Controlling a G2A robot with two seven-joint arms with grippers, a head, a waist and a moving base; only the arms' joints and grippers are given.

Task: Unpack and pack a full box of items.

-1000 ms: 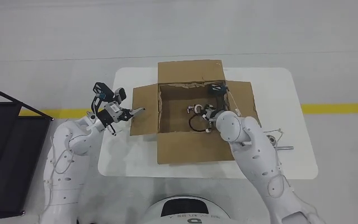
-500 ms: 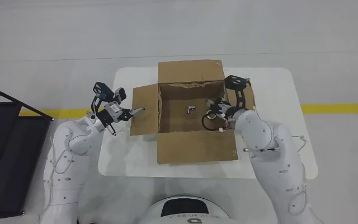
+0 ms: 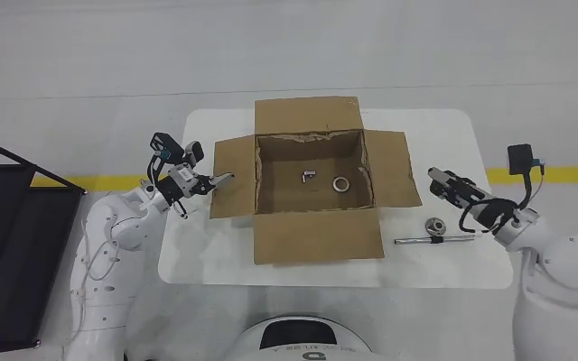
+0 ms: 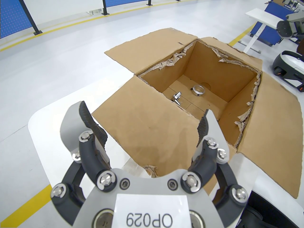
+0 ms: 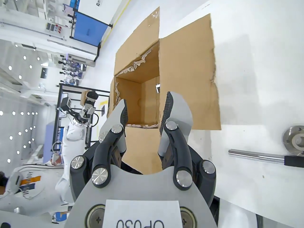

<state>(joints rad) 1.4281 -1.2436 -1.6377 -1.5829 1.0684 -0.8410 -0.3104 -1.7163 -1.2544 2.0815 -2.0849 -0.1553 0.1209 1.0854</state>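
An open cardboard box [image 3: 312, 235] stands mid-table with all flaps spread. On its floor lie a small metal bracket [image 3: 309, 175] and a metal ring [image 3: 340, 183]; the left wrist view shows the same bracket [image 4: 177, 96] and ring [image 4: 198, 90]. My left gripper [image 3: 217, 180] hovers open and empty over the box's left flap [image 4: 144, 115]. My right gripper [image 3: 439, 178] is open and empty, out past the right flap [image 5: 146, 103]. Beside it on the table lie a round flange [image 3: 436, 224] and a steel rod [image 3: 433, 239], also in the right wrist view as flange [image 5: 294, 142] and rod [image 5: 256, 155].
The white table [image 3: 271, 262] has bare room in front of the box and at its far right corner. A dark rack [image 3: 23, 235] stands off the table to the left. A yellow floor line runs behind both arms.
My right arm has pulled out of the box and swung right, over the table's right side. The ring now lies uncovered on the box floor. The left arm has not moved.
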